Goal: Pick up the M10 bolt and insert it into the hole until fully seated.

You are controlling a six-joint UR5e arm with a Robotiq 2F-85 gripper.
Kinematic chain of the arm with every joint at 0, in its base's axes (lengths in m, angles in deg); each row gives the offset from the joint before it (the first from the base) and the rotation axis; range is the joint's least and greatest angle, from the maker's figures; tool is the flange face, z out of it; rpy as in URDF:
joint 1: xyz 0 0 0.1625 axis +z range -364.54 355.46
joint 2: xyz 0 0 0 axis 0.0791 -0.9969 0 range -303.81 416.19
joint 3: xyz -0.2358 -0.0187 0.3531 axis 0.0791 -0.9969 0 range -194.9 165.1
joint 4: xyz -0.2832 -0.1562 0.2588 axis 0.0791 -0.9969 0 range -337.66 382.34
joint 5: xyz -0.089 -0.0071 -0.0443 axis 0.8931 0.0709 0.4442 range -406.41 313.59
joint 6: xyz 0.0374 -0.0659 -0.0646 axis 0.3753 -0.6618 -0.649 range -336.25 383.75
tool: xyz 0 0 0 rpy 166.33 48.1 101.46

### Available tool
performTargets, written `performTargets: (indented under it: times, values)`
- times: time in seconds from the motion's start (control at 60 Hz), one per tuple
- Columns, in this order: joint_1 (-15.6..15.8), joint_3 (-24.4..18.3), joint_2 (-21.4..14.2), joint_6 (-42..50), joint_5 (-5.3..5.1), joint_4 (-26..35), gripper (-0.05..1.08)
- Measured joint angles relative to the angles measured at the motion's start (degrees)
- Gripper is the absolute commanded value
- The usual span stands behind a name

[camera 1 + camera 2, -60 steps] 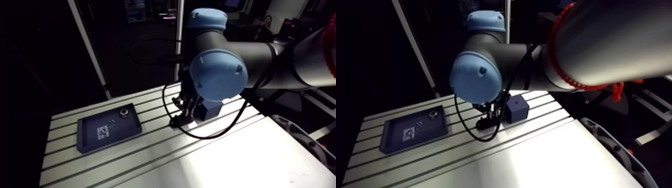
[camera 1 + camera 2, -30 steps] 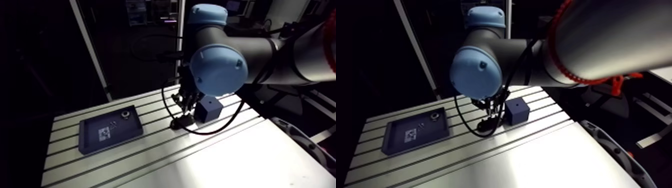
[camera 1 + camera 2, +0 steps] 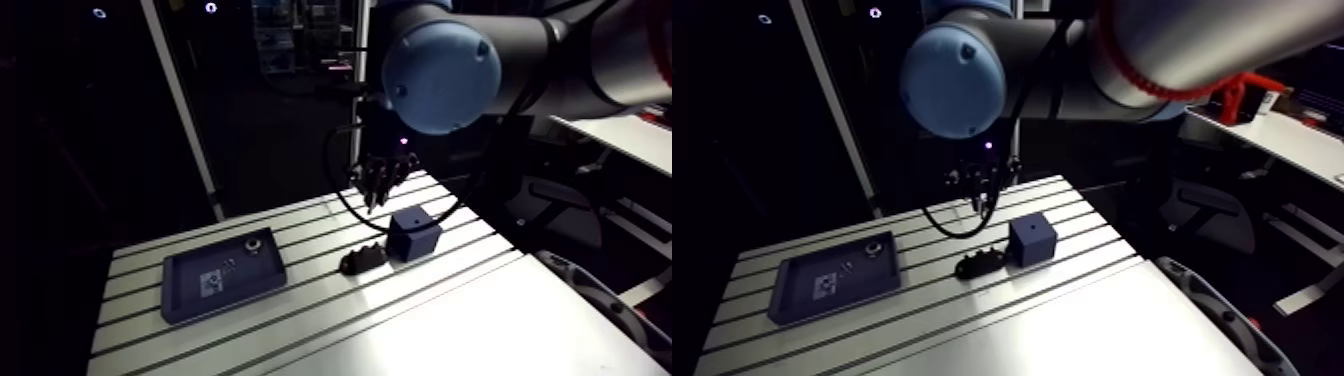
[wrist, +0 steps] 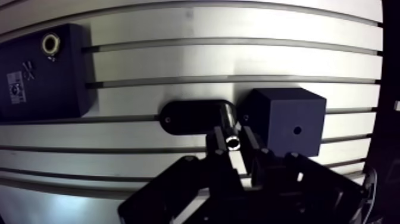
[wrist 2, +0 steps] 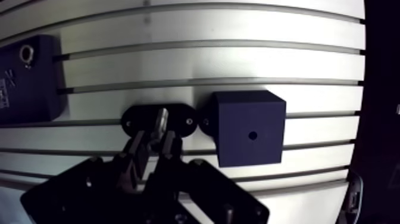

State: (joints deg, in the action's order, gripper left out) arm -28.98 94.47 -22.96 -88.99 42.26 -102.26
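In the wrist view my gripper [image 4: 233,140] is shut on a metal M10 bolt [image 4: 230,126], which stands lengthwise between the two fingers with its end towards the camera. Below and just beside it sits a dark cube block [image 4: 290,121] with a small round hole [image 4: 297,129] in its top face. Under the bolt, a black oval holder [image 4: 189,116] lies against the block. In the arm view the gripper [image 3: 377,187] hangs well above the holder [image 3: 362,260] and the block [image 3: 414,233].
A dark blue tray [image 3: 222,277] lies to the left on the slotted aluminium table [image 3: 300,320]; it holds a ring-shaped nut [image 4: 50,43], small parts and a code label. A smooth white plate [image 3: 480,330] covers the table's near right part.
The gripper has risen from the black holder to well above it, taking the bolt with it. The arm camera has risen too, so the whole view has shifted.
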Motion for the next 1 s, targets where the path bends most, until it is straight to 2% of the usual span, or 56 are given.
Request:
performTargets:
  times: [0.267,0.483,0.65,0.767,0.9,1.0]
  values:
    - [-0.29,-8.38,0.4,2.87,0.59,11.87,1.06]
    - [-0.55,-15.31,3.46,4.24,2.4,20.97,1.06]
    - [-1.44,-20.0,6.52,5.51,3.25,26.79,1.06]
    - [-1.98,-22.54,8.33,5.64,4.12,29.45,1.08]
    - [-2.93,-24.44,10.08,5.54,5.8,30.97,1.08]
    - [-3.64,-25.47,11.17,5.48,6.66,32.07,1.08]
